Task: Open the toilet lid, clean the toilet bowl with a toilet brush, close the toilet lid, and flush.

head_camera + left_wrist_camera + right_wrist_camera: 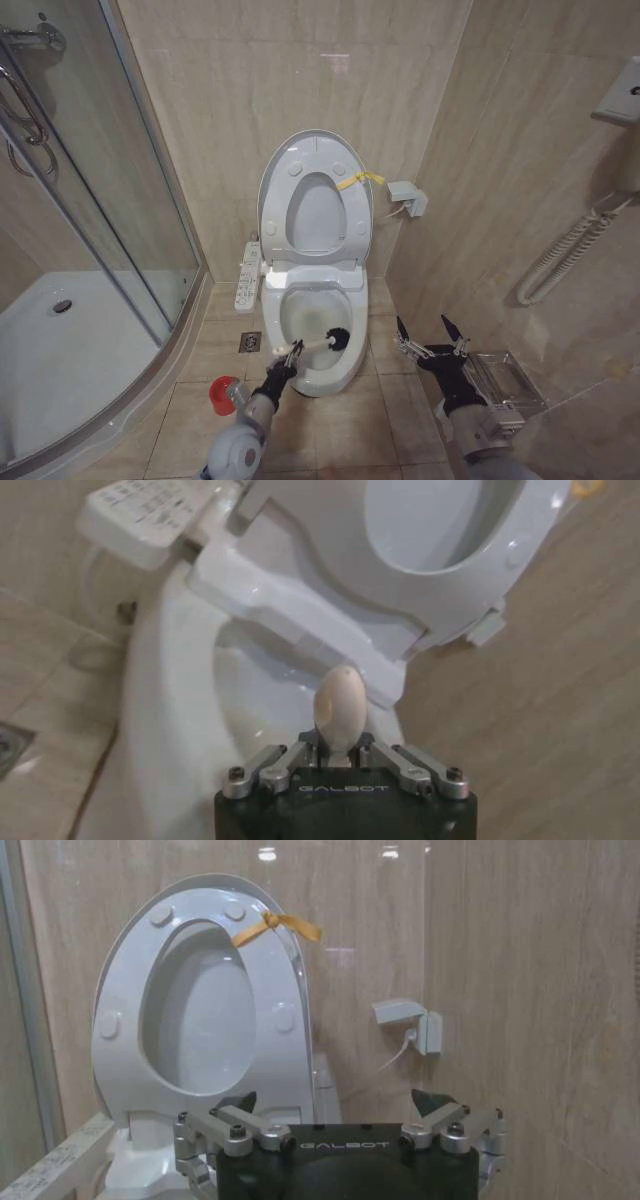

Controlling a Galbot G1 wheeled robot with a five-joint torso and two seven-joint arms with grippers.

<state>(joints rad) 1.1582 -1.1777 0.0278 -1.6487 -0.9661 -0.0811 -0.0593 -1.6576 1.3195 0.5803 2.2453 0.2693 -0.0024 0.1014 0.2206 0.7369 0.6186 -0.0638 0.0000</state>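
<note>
White plastic toilet brush (322, 343), light and stiff, is pinched at its handle end by the left end effector (289, 352); its black head sits ahead, inside the glossy toilet bowl (300, 306). Beyond, the toilet lid (315, 150) stands raised. Right end effector (430, 334) hovers spread wide, empty, beside the bowl with room.

The toilet lid (315, 165) stands raised against the far wall, a yellow strap (358, 180) at its right edge. The left gripper (285, 358) grips the toilet brush (322, 342), its black head inside the toilet bowl (310, 345). A red holder cup (223, 394) sits on the floor at left. The right gripper (428, 335) hovers at right, jaws spread.
</note>
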